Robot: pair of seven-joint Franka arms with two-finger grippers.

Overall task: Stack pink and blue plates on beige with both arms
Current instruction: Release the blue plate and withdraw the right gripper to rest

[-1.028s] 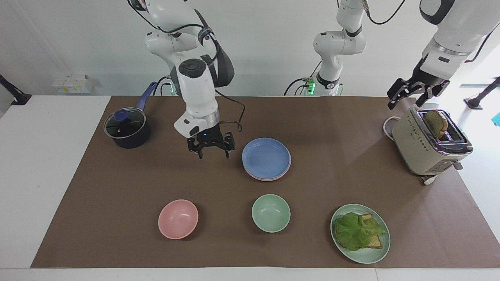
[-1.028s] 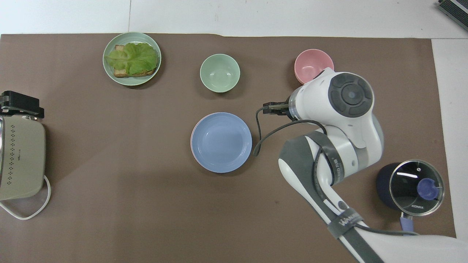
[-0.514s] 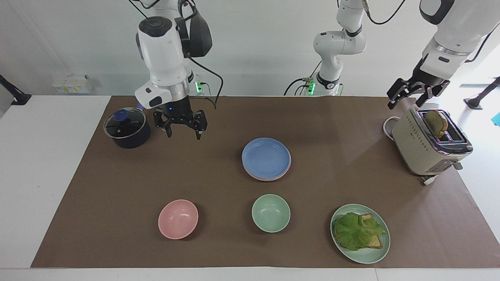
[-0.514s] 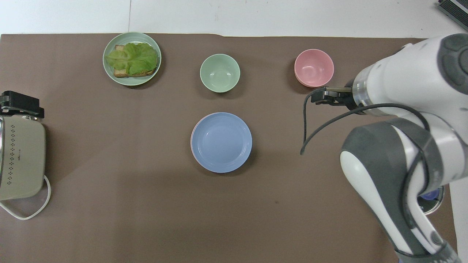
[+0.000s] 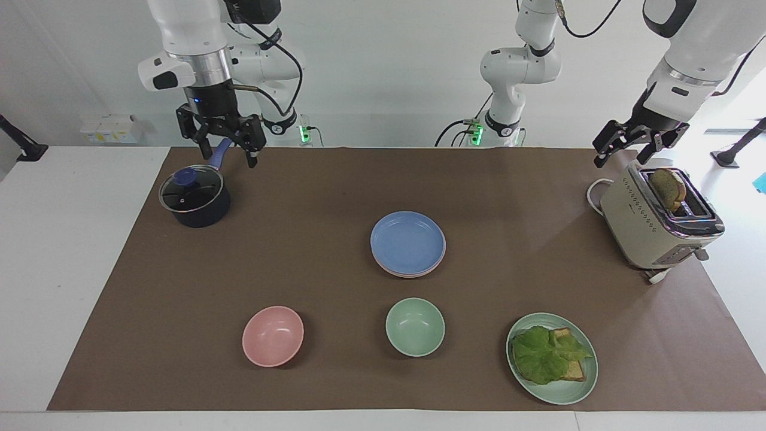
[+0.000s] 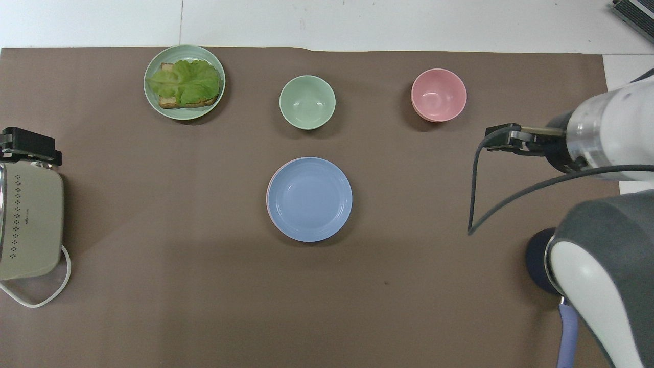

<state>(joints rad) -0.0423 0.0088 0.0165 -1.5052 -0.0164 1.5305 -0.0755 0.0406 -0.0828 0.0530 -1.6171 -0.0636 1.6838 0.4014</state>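
Blue plate (image 5: 408,240) at mid-table on the brown paper mat (image 5: 335,197), topmost of a stack; a pink plate (image 5: 413,272) shows only as a thin rim under it, more so toward the left arm's end in the overhead view. Beige plate not distinguishable beneath. Farther from the robots than the stack: a pale green bowl (image 5: 415,327), a pink bowl (image 5: 273,336) toward the right arm's end, a pale green plate (image 5: 582,386) with lettuce (image 5: 546,354) laid over toast (image 5: 575,371) toward the left arm's end. Right gripper (image 5: 222,146) raised over the mat, clear of the blue handle of a dark saucepan (image 5: 197,211) with glass lid (image 5: 190,190), fingers spread, holding nothing. Left gripper (image 5: 622,149) up over the beige toaster (image 5: 646,230), jaws apart, empty; a browned slice (image 5: 668,187) stands in the slot. White cord (image 6: 36,299) loops beside the toaster. Small print on the toaster's side, unreadable. No other legible writing.
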